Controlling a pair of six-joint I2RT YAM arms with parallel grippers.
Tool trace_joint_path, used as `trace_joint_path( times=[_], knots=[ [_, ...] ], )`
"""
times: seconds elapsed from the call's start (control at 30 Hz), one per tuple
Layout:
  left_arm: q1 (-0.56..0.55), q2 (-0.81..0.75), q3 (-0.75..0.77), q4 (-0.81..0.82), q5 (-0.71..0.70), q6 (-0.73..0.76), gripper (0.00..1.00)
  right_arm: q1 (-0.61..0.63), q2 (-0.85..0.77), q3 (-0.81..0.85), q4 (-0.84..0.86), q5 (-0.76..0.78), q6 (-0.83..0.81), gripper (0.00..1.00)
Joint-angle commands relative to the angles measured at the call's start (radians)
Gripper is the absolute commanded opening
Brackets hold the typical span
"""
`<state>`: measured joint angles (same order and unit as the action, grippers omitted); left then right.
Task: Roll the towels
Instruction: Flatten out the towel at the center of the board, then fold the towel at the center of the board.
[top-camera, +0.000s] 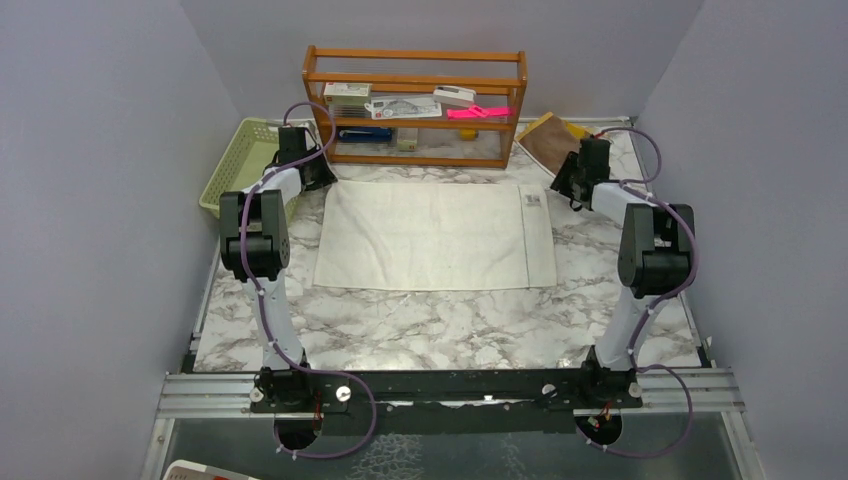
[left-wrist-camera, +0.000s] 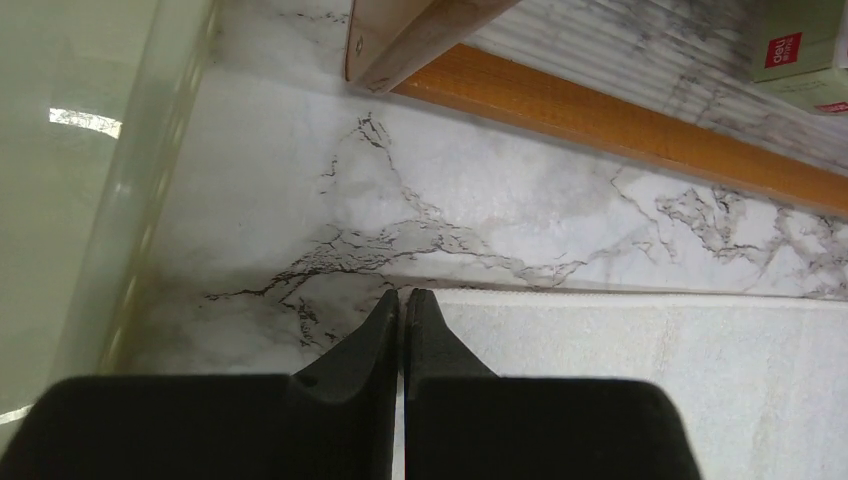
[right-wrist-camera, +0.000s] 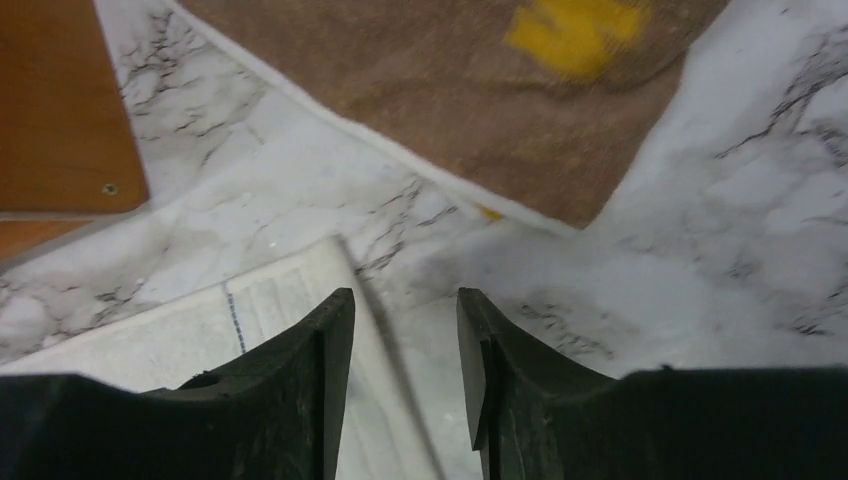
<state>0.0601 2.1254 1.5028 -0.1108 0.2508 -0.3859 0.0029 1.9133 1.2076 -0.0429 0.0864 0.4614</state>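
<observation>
The cream-white towel lies spread flat in the middle of the marble table. My left gripper is at its far left corner. In the left wrist view that gripper is shut, with the corner of the white towel pinched at its tips. My right gripper is at the far right corner. It stands open, its fingers either side of the edge of the white towel, gripping nothing. The brown towel with a mustard-yellow patch lies just beyond it.
A wooden shelf holding small items stands along the back, close to both grippers. A green basket sits at the back left beside the left arm. Grey walls enclose the table on three sides.
</observation>
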Motion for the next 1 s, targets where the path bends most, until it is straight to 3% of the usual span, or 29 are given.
trace_joint_path(
  times=[0.0, 0.33, 0.97],
  knots=[
    [0.001, 0.01, 0.028, 0.022, 0.023, 0.045, 0.06, -0.021, 0.04, 0.062, 0.039, -0.114, -0.11, 0.48],
    [0.001, 0.013, 0.043, -0.005, 0.064, 0.067, 0.09, -0.021, 0.226, 0.293, -0.093, -0.319, -0.332, 0.52],
    [0.001, 0.019, 0.041, -0.05, 0.026, 0.09, 0.09, 0.051, 0.283, 0.308, -0.229, -0.11, -0.493, 0.39]
  ],
)
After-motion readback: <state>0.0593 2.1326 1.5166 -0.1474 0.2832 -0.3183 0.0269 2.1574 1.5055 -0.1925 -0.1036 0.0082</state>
